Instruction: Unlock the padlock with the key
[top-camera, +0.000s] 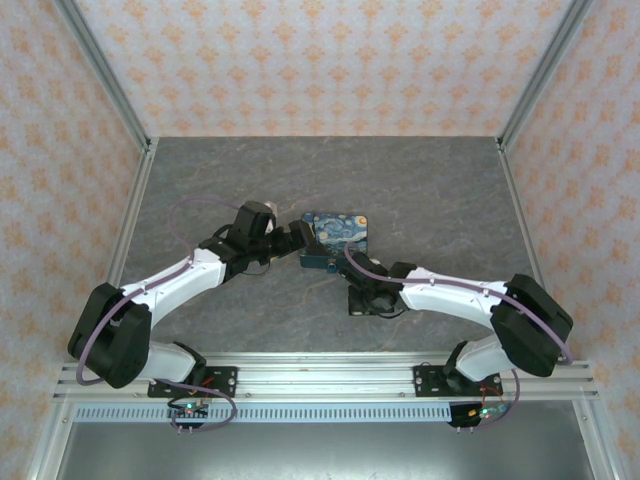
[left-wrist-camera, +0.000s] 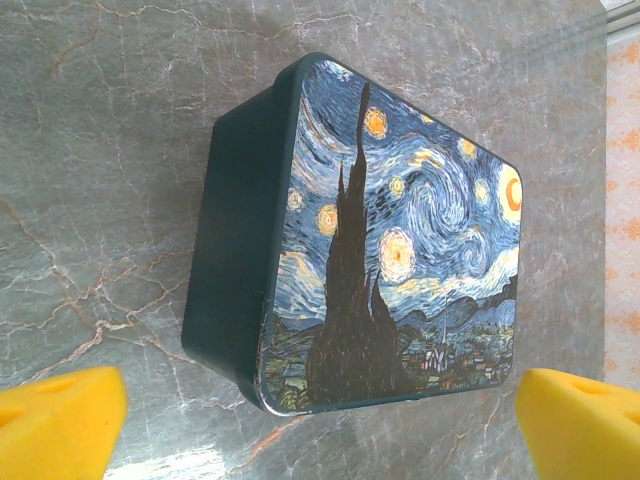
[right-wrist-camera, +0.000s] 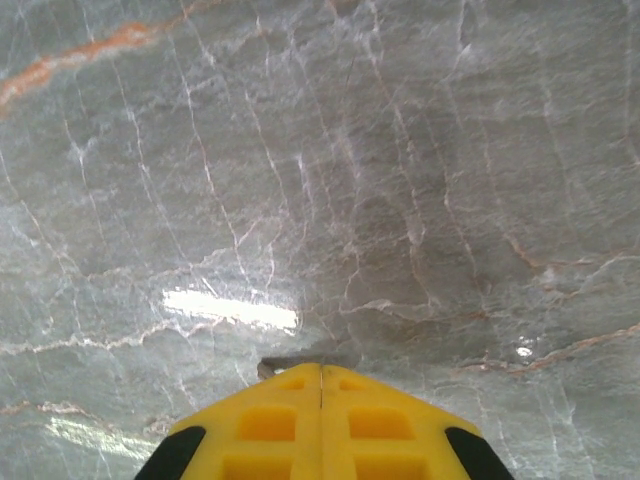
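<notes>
Right wrist view: our right gripper (right-wrist-camera: 320, 368) is squeezed closed, the key (right-wrist-camera: 268, 368) peeking from its tip by the worktop's (right-wrist-camera: 400, 150) near edge; held or not, we cannot tell. Our left gripper (left-wrist-camera: 320, 400) gapes wide, empty.

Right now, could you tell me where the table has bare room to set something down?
Free: the far table strip between the painted box and the back wall; behind the right arm, to the side wall. Crowded: the centre, around box, left hand and right hand.

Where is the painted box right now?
In the top view the painted box lies near the middle of the table, just ahead of the open left gripper.
</notes>
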